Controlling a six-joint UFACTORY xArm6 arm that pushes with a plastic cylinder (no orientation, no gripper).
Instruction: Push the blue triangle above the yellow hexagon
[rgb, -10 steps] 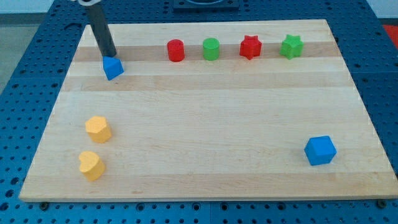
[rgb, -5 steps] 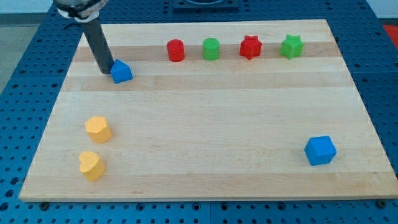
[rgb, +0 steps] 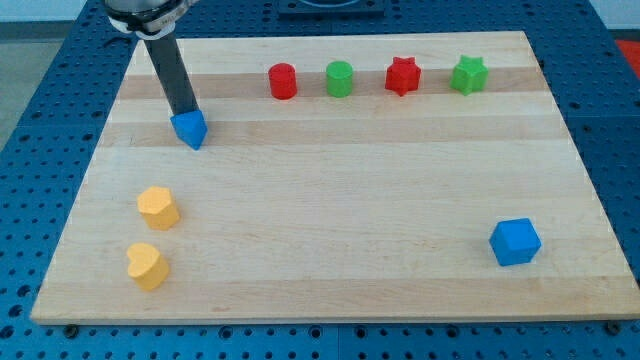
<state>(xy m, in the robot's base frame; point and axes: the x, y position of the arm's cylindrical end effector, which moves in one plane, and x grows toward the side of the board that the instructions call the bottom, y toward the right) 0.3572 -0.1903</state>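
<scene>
Yellow hexagon (rgb: 158, 207): on the view's left of the wooden board (rgb: 330, 290), about halfway down, standing apart from everything else.
Yellow heart (rgb: 147, 266): just below the hexagon, near the bottom-left corner, not touching it.
My tip (rgb: 189, 114): pressed against the top edge of the blue triangle; the rod slants up to the view's top left. It has no jaws and holds nothing, so it can only shove.
Blue triangle (rgb: 189, 129): in the upper left of the board, above the yellow hexagon and a little to its right, well apart from it.
Handling, as a judgement: the triangle looks small, stiff and light, and should slide easily on the smooth wood. There is nothing to take hold of; contact belongs on a flat face. Its angled sides will likely make it twist or slip off the rod if the push is off-centre.
Red cylinder (rgb: 283, 81): first in the top row.
Green cylinder (rgb: 339, 78): beside it, apart.
Red star (rgb: 402, 76): next along the row.
Green star (rgb: 468, 75): last in the row.
Blue cube (rgb: 515, 242): alone at the lower right.
Hard to make out: the exact contact between tip and triangle is hidden by the rod; the arm above is cut off at the view's top.
</scene>
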